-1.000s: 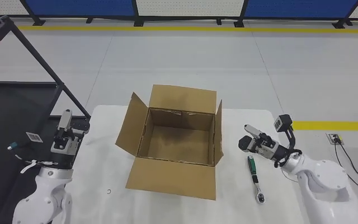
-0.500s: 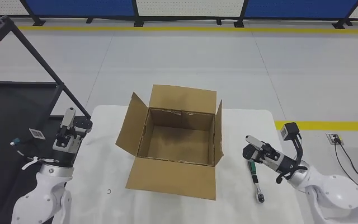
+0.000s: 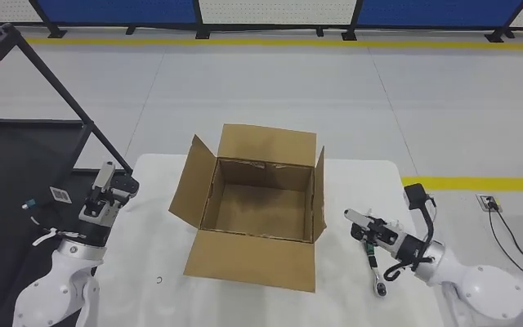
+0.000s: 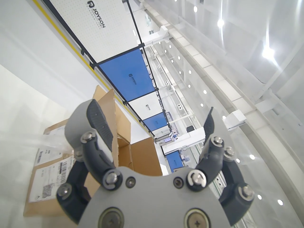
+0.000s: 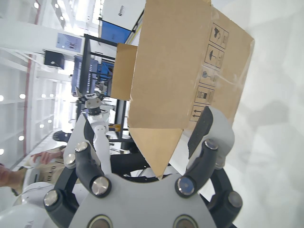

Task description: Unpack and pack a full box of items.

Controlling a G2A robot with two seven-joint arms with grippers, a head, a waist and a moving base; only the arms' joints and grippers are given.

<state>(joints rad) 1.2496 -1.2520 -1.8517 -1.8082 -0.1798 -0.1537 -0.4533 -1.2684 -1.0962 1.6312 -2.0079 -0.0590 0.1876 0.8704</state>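
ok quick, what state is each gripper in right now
left gripper: open, holding nothing
right gripper: open, holding nothing

Probably a factory hall: yellow floor line (image 3: 245, 41), blue partition panels (image 3: 114, 10), high ceiling lights (image 4: 268, 52).

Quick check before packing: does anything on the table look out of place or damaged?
Nothing damaged or spilled. The cardboard box sits slightly askew, flaps open, its visible floor bare; one ratchet wrench lies loose beside it, near the right gripper.
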